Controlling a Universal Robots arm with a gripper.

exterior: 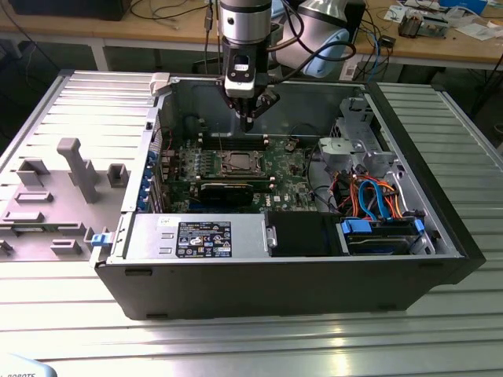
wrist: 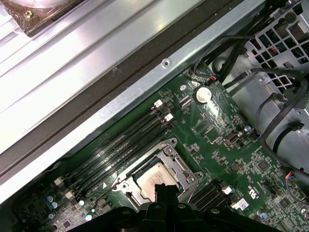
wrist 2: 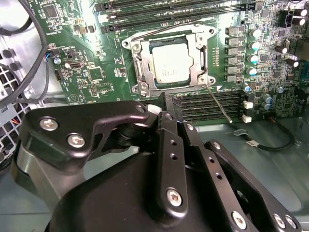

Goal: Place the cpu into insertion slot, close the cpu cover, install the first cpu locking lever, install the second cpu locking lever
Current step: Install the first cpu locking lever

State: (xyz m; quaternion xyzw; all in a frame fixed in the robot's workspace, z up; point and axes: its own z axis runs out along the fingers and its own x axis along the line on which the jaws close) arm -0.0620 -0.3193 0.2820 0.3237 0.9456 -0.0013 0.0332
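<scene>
cpu (wrist 2: 170, 65) seated beneath closed cpu cover (wrist 2: 197, 62)

cpu (wrist 2: 170, 66) in socket (wrist 2: 136, 47) — cpu cover (wrist 2: 143, 65) down

You see a silver-grey square metal-topped cpu (wrist 2: 170, 65) inside its paler silver metal cover frame (wrist 2: 202, 60), on the dark green printed circuit board (wrist 2: 91, 72). The metal gripper (exterior: 247, 120) is matte black. Blue and orange ribbon cables (exterior: 377, 196) lie near the black metal case's (exterior: 275, 275) edge on the exterior view's right.
</scene>
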